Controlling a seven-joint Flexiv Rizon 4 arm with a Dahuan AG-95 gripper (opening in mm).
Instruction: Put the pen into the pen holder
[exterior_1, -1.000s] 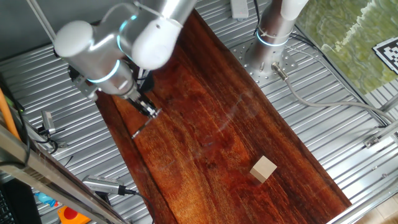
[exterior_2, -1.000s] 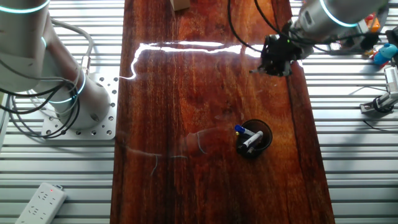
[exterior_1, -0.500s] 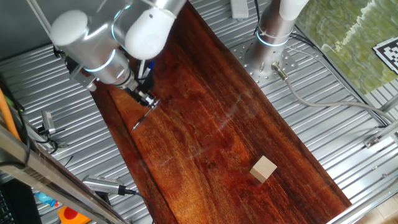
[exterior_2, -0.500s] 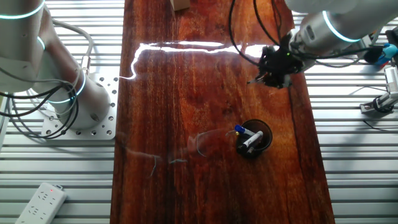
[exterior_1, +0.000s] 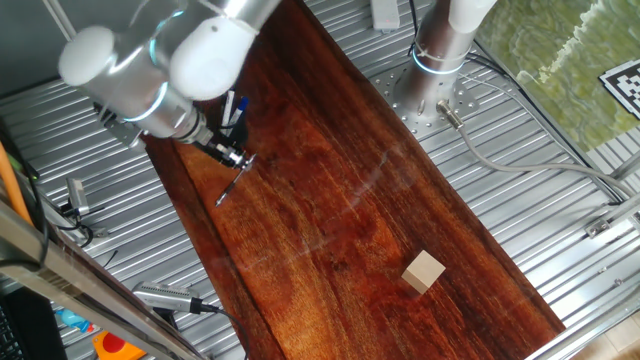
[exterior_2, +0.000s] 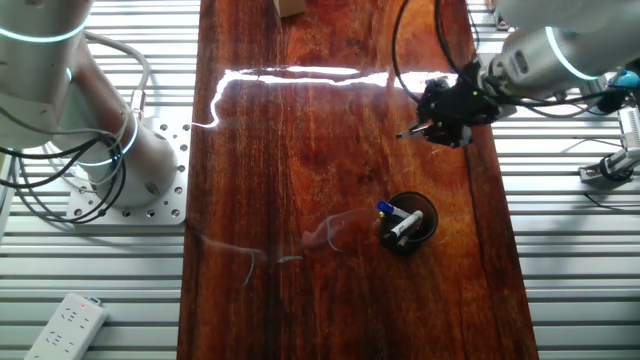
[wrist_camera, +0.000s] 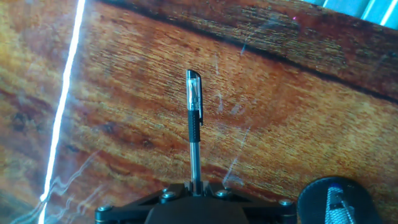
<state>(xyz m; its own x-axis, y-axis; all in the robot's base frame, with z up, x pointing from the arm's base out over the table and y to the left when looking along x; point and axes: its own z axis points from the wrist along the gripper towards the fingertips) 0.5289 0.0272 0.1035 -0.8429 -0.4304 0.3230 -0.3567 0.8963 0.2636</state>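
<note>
My gripper (wrist_camera: 196, 185) is shut on the pen (wrist_camera: 194, 124), a slim dark pen with a clear clipped cap that sticks out straight ahead of the jaws above the wooden board. In one fixed view the pen (exterior_1: 232, 182) hangs slanted from the gripper (exterior_1: 236, 160) near the board's left edge. In the other fixed view the gripper (exterior_2: 437, 128) is up and right of the pen holder (exterior_2: 408, 222), a short black cup with blue-tipped pens in it. The holder's rim (wrist_camera: 333, 199) shows at the hand view's bottom right.
The long dark wooden board (exterior_1: 340, 200) lies on a ribbed metal table. A tan wooden block (exterior_1: 424, 271) sits toward its near right end. A second arm's base (exterior_2: 130, 160) stands left of the board. Tools and cables (exterior_2: 610, 165) lie off the right side.
The gripper with the pen has stayed above the board and moved along the board's edge toward the black cup. The pen still hangs free above the wood.
</note>
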